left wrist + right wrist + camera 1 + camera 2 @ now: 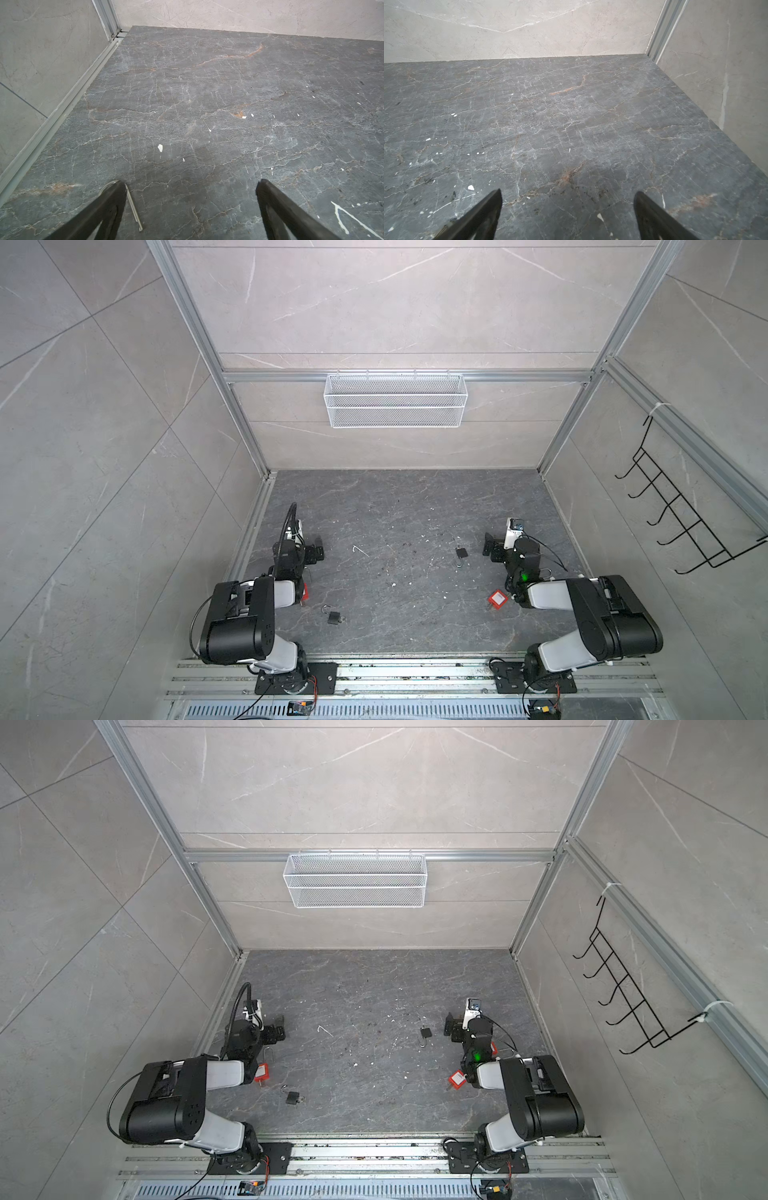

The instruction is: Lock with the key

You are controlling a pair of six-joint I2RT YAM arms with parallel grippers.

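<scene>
1. Well, nothing is under way yet: the left claw (pixel 190 185) stands wide open over the bare dark grey marbled counter (pixel 207 93), holding nothing.
2. Same story for the right claw (pixel 568 194): spread wide, empty, only stone between its fingers.
3. Towards the front edge, near the left arm, lies the small black padlock (pixel 333 617), its silver shackle seemingly swung open and nothing touching it.
4. A second black padlock (pixel 461 553) lies just off the right claw, and a red square padlock (pixel 497 599) lies beside the right arm.
5. A half-hidden red padlock (pixel 260 1072) peeks out beneath the left arm.
6. The key? Too small to pick out for certain.
7. My call: the whole job is ahead, from finding and grasping the key to inserting and turning it.
</scene>
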